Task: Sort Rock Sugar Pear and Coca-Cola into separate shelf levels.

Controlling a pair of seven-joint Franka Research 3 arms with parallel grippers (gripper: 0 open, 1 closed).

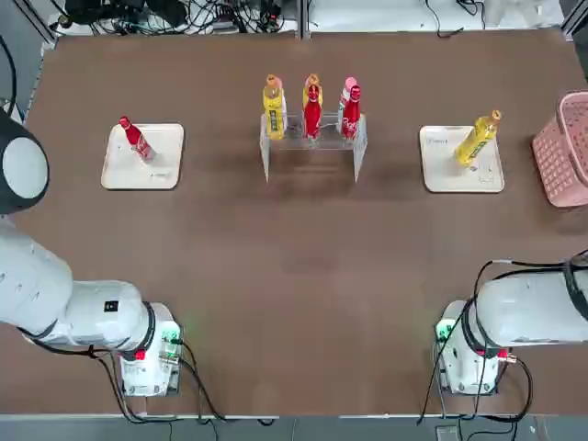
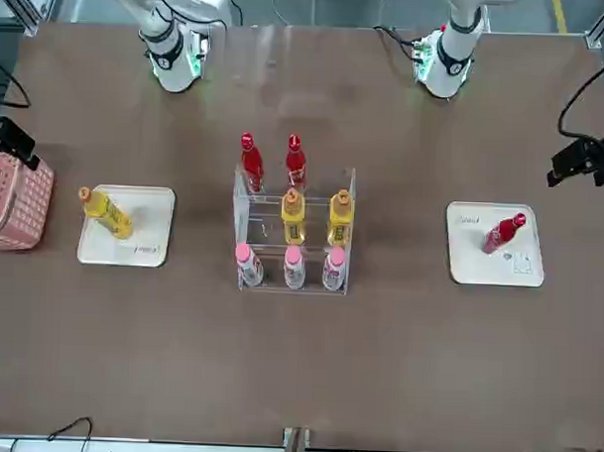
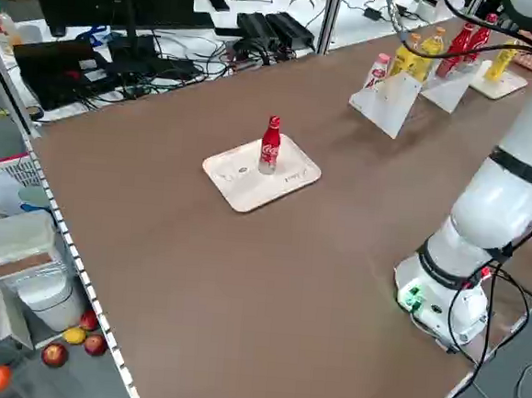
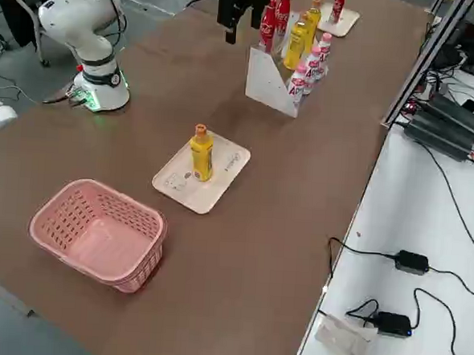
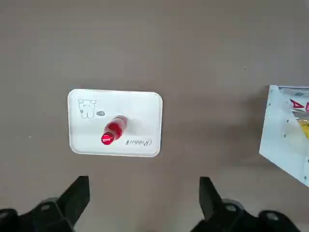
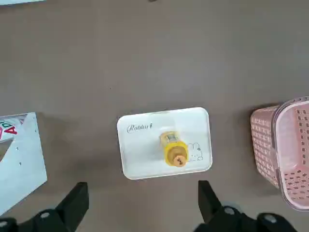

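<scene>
Brown table, nothing picked yet: left gripper (image 5: 144,195) & right gripper (image 6: 140,203) both spread, empty, hovering near bases; next prob grab Coca-Cola (image 1: 136,138) on left tray, Rock Sugar Pear (image 1: 479,138) on right tray, carry to shelf levels (image 1: 310,138).

Brown tabletop (image 4: 240,250), seen from the right side. Near corner: a pink basket (image 4: 98,233), nothing visible inside. Just beyond it stood a beige square tray (image 4: 219,176) carrying one upright Rock Sugar Pear bottle (image 4: 201,153), yellow with an orange cap. Farther along sat a clear acrylic rack (image 4: 271,85), its tiers holding red Coca-Cola bottles (image 4: 268,26), yellow Rock Sugar Pear bottles (image 4: 295,44) and pink-capped white bottles (image 4: 298,82). Past the rack was a second tray (image 4: 343,23) with a single Coca-Cola bottle (image 4: 338,7). A white robot arm's base (image 4: 97,88) sat at the left edge. A dark gripper (image 4: 238,4) hung above the tabletop near the rack. Cables and power adapters (image 4: 413,262) lay on the white surface at right.
</scene>
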